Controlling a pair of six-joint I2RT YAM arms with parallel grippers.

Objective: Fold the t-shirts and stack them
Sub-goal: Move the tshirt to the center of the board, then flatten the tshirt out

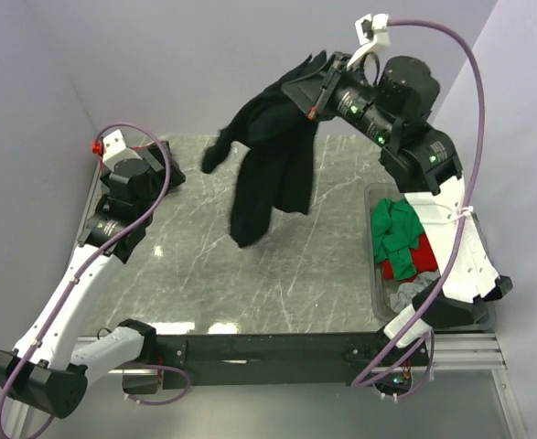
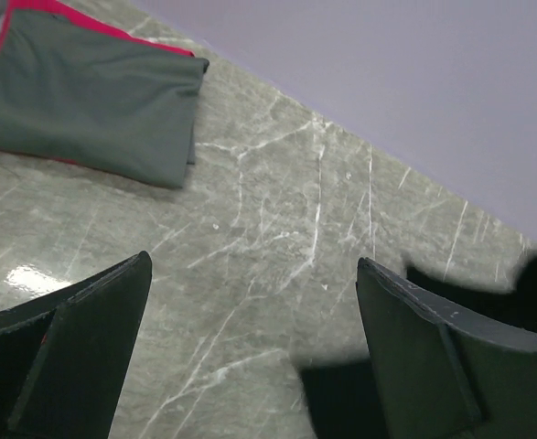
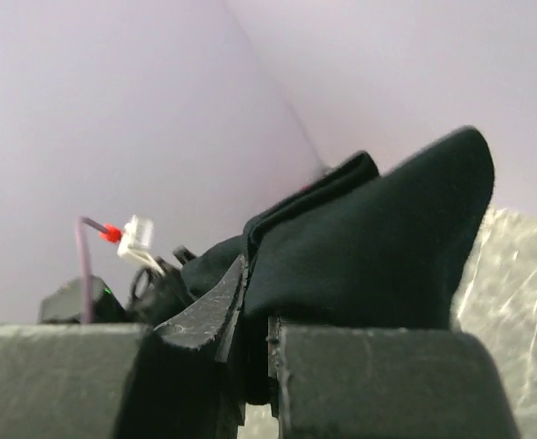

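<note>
A large black t-shirt [image 1: 273, 165] hangs in the air over the back of the table, bunched and drooping. My right gripper [image 1: 316, 91] is shut on its top edge. In the right wrist view the black cloth [image 3: 369, 247] is pinched between the jaws of the right gripper [image 3: 257, 320]. At the back left, my left gripper [image 1: 161, 163] stands wide open and empty. The left wrist view shows the left gripper [image 2: 254, 265] above bare marble. Beyond it lies a folded grey t-shirt [image 2: 85, 101] on a red t-shirt [image 2: 103, 26]. The left arm hides that stack from the top view.
A clear grey plastic bin [image 1: 375, 197] at the table's right edge holds a green t-shirt [image 1: 396, 229], a red one [image 1: 405, 265] and a grey one [image 1: 405, 294]. Purple walls close in the back and left. The marble table [image 1: 204, 274] lies under the hanging shirt.
</note>
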